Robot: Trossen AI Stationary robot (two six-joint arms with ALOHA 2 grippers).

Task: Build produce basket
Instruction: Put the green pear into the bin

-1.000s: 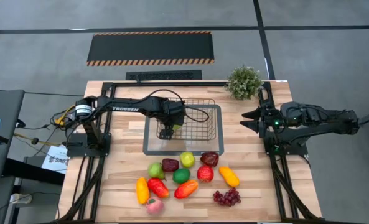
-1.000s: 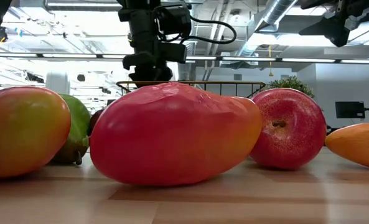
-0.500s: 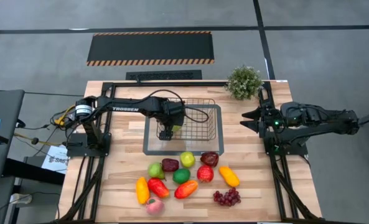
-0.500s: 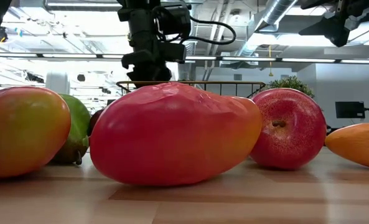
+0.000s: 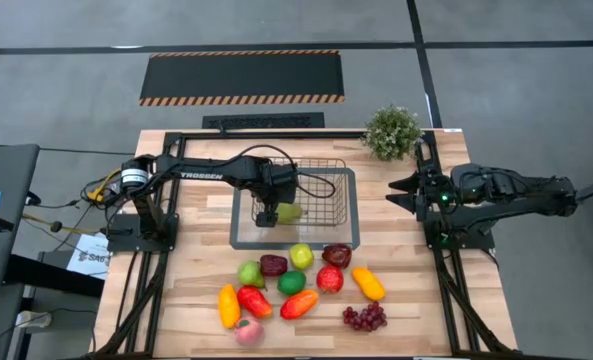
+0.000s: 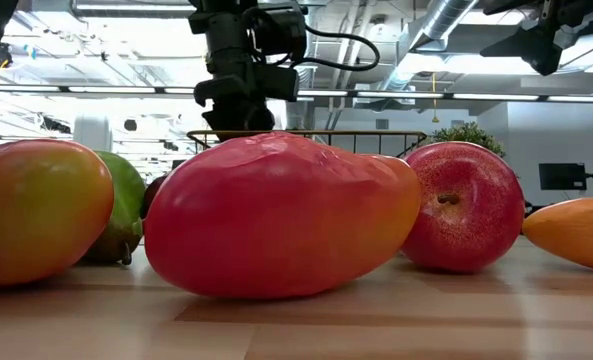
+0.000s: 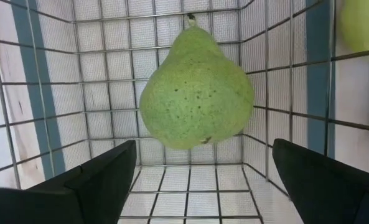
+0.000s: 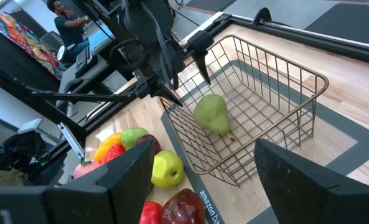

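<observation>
Your left gripper [image 5: 267,214] hangs over the near-left corner of the wire basket [image 5: 334,172], fingers spread wide with nothing between them. The green pear [image 7: 195,92] lies on the basket floor just ahead of them, apart from both pads, stem pointing away. The basket sits on the grey tray [image 5: 352,238].

Risk 1: if you lift out at an angle, a finger can catch the mesh wall and drag the basket off the tray. The gripper sits close to that wall, so go straight up.

Risk 2: the pear lies on its side and looks free to roll if bumped.

The rest of the produce [image 5: 298,283] waits on the table in a tight cluster near the front edge. Pieces touch, so grabbing one may shove its neighbours.

Your right gripper [image 5: 394,193] is parked at the right edge, fingers apart and empty.
</observation>
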